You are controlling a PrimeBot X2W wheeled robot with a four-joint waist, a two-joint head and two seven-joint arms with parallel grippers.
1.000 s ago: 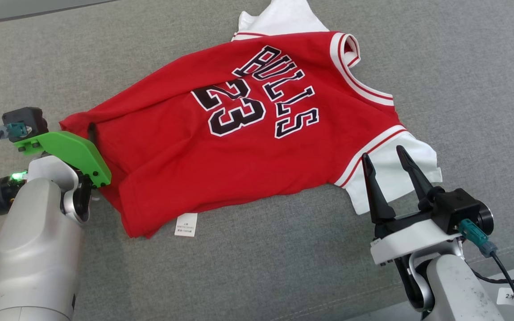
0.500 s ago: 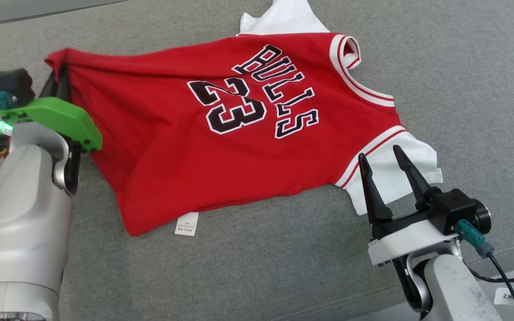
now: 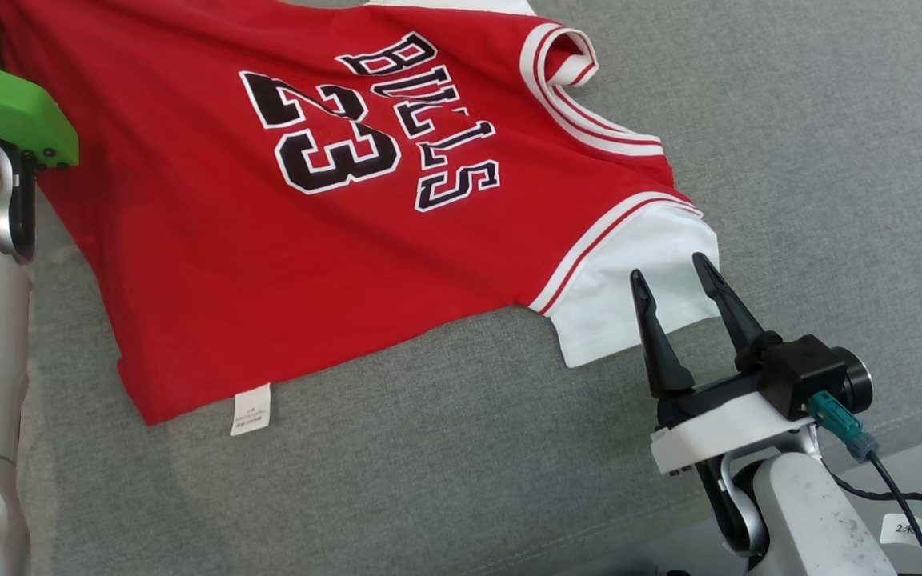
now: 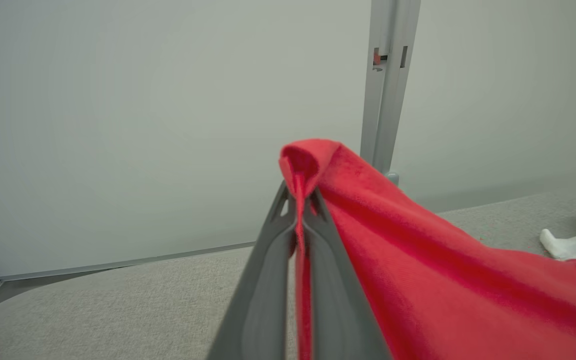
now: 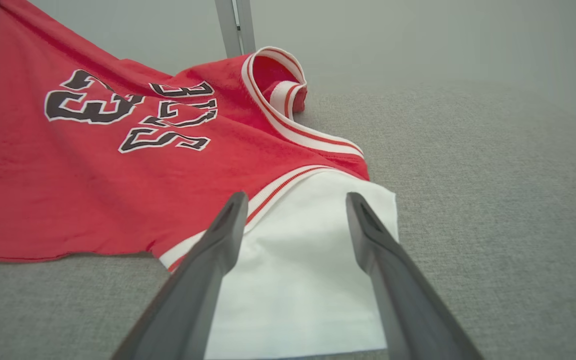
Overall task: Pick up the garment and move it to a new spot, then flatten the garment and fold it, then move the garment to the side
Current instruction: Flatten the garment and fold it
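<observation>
Raised since a second ago, the left hand (image 4: 299,192) pinches the jersey (image 3: 269,240) by its red hem corner; the rest lies on the grey cushion (image 3: 789,160). Beside the white sleeve (image 3: 613,272), the right hand (image 3: 667,267) stands wide.

One red jersey (image 3: 213,264), one white care label (image 3: 250,409), one grey cushion (image 3: 789,120), and two pairs of jaws.

Grey fabric surface (image 3: 789,120), pale plain wall (image 4: 118,100), grey metal post (image 4: 388,75)
</observation>
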